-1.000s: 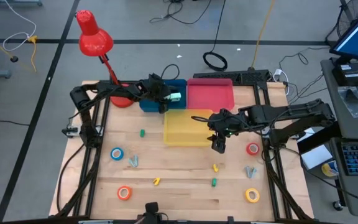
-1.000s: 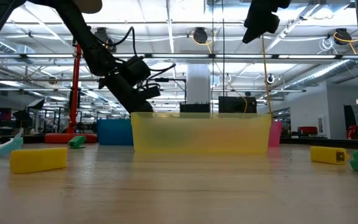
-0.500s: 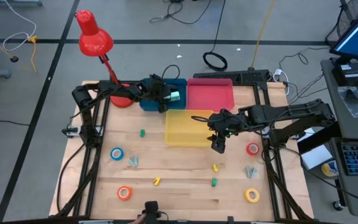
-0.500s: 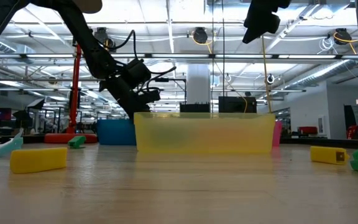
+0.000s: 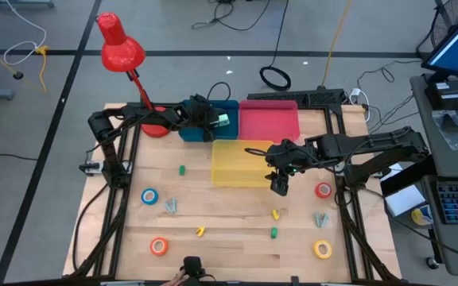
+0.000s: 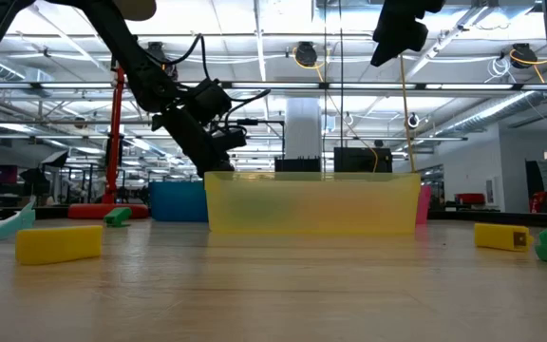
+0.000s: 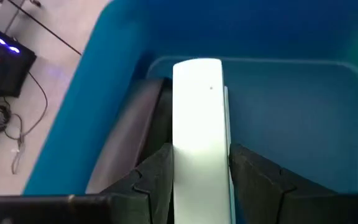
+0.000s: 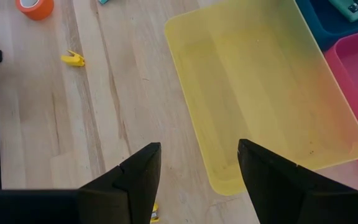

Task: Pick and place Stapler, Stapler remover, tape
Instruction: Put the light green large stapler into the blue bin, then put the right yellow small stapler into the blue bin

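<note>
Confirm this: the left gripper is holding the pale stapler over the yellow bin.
Not quite. The left gripper has the pale stapler between its fingers over the blue bin, not the yellow one, as the left wrist view shows.

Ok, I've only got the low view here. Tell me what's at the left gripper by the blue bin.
Observer: A pale stapler sits at the left gripper, over the blue bin.
Operator: Now give me the right gripper.
Observer: The right gripper is open and empty, by the yellow bin, at its edge.
Operator: Check inside that bin.
Observer: Nothing lies in it.
</note>
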Action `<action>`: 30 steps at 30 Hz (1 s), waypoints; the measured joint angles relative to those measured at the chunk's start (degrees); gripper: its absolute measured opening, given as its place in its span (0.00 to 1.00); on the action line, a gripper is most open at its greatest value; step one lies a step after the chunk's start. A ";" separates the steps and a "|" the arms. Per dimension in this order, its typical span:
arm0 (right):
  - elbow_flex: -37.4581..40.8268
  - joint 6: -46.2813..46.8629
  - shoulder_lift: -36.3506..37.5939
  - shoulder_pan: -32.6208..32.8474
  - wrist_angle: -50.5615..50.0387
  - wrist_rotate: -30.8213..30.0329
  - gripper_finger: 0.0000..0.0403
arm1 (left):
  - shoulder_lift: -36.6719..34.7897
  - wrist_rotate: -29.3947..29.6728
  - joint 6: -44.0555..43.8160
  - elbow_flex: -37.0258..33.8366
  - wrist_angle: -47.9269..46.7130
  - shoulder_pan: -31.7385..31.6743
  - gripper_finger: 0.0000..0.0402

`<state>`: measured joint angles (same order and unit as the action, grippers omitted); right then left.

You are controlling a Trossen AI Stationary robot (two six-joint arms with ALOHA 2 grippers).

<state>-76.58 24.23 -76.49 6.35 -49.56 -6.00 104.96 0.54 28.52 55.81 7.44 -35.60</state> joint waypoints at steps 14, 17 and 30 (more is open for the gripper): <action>0.00 0.52 0.00 0.11 -0.03 0.32 0.51 | -12.71 5.55 -5.66 0.02 -5.87 3.17 0.39; 0.00 1.58 0.00 0.11 -0.07 2.91 0.51 | -18.50 5.12 -13.21 0.04 -12.42 5.73 0.39; 0.00 26.32 -0.01 7.01 -5.10 10.12 0.51 | -37.15 -2.66 -34.38 -10.59 -24.80 22.74 0.39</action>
<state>-76.58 50.55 -76.50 13.36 -54.66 4.12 67.81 -2.12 -5.86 45.22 -17.36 -12.86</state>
